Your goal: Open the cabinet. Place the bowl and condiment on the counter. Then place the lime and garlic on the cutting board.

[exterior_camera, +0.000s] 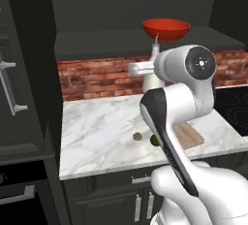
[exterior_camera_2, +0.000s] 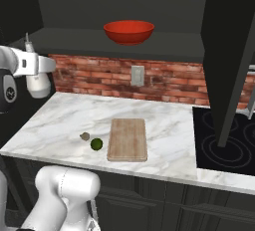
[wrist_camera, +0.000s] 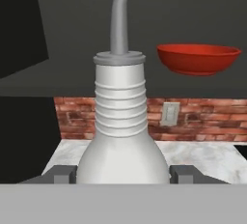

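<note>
From the left base view, I have the bottle (exterior_camera: 154,76) in the air over the counter (exterior_camera: 101,127), and letting go here would topple it. In the right base view, the bowl (exterior_camera_2: 129,31) waits on the cabinet shelf (exterior_camera_2: 164,46). In the hand view, my hand (wrist_camera: 120,174) clamps the bottle's belly between half-spread fingers (wrist_camera: 183,174); a slip could drop it.

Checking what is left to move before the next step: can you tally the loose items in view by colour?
Red: 1, the bowl in the open cabinet
White: 1, the condiment bottle between the hand's fingers
Green: 1, the lime on the counter
Brownish-grey: 1, the garlic on the counter
Light brown: 1, the cutting board
Total: 5
</note>
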{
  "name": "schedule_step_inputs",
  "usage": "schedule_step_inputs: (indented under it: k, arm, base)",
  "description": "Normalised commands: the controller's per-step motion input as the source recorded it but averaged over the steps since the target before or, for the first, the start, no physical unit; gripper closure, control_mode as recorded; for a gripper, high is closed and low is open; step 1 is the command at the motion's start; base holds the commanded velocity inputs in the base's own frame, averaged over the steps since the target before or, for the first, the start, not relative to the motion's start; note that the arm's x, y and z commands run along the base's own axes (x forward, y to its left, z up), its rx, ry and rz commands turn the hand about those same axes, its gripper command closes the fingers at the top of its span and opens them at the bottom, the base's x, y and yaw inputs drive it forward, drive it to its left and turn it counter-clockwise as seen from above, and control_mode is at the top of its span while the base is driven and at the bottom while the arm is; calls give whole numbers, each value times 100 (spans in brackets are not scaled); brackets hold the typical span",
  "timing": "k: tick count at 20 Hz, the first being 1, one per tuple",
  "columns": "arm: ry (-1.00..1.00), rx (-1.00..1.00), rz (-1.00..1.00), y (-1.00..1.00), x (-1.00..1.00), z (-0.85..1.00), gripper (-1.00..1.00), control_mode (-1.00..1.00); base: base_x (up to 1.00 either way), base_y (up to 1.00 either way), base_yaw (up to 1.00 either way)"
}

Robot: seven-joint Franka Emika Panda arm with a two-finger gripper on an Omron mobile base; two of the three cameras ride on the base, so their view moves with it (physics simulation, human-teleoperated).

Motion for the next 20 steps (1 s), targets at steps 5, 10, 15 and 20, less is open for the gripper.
schedule_step_inputs:
  k: [5,10,15,20]
  arm:
    - [0,0,-4,10,0,-26,100,-100]
    - [-2,0,-3,10,0,-16,100,-100]
    - [-6,0,-4,10,0,-10,100,-100]
    - [-6,0,-5,8,-2,-4,100,-100]
  base:
    - [0,0,0]
    - [0,0,0]
    - [0,0,0]
    - [0,0,0]
